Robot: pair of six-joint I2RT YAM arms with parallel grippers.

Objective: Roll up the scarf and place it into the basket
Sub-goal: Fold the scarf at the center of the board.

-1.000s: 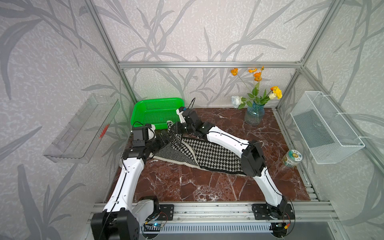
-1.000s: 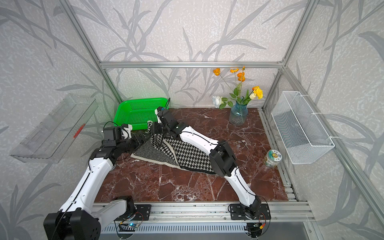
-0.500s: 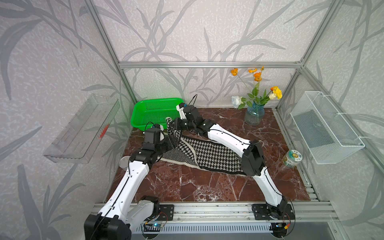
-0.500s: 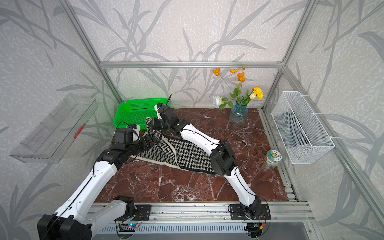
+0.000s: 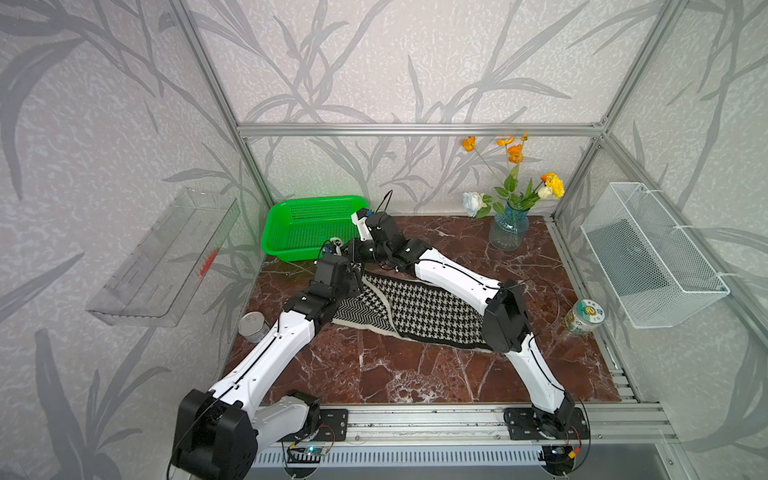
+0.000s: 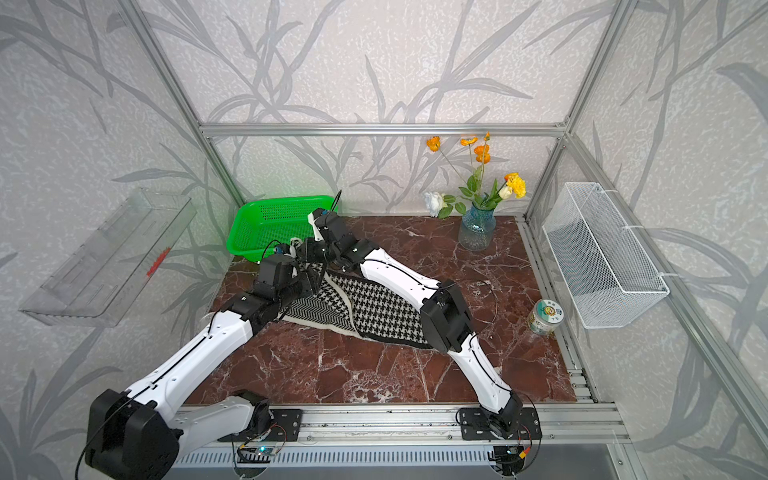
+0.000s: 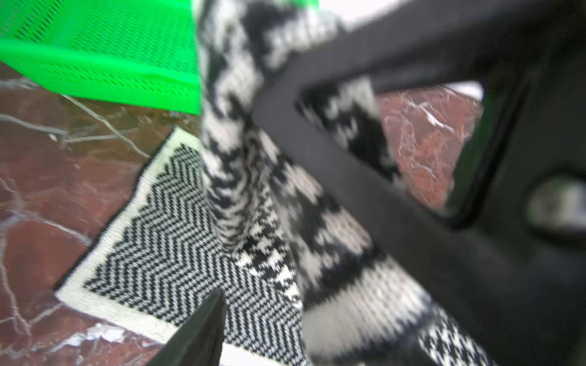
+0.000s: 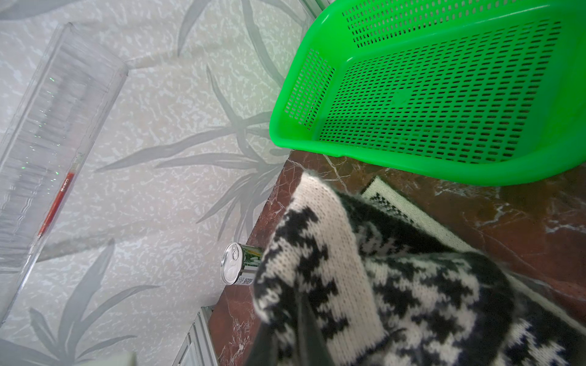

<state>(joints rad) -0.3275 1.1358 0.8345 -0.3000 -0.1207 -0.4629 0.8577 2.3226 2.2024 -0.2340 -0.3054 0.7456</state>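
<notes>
The left arm point(image 5: 282, 340) and the right arm point(image 5: 453, 272) are both in tight at the far left of the marble table point(image 5: 395, 374), right by the green basket point(image 5: 307, 224). The scarf point(image 5: 419, 307) is out on the table just in front of that basket, not in it. Both top views give you the full stretch: the houndstooth face runs out under the right arm's elbow, and a herringbone corner lies flat beside the left arm. What you don't get from up there is the grip, because the wrists cover it. The right wrist view settles one side: the right gripper point(image 8: 301, 326) is pinched tight on the scarf's end, with the wool draped up over it and held off the table, the basket's rim just beyond. That same view picks out a tin can point(image 8: 241, 264) at the table's edge, and a red pen point(image 8: 55, 206) lying in the clear tray point(image 8: 47, 126) on the wall. Over to the left wrist view: the left gripper point(image 7: 241, 199) has its jaws standing wide, the raised fold passing between them, herringbone flat on the marble below. The fold lies along one jaw and the other sits clear of it. It's blurred, mind, so whether that near jaw actually presses the wool I can't say. Well off to the right, apart from all this, are the flower vase point(image 5: 509, 235), a jar point(image 5: 584, 318) and the wire basket point(image 5: 652, 266) on the wall.
</notes>
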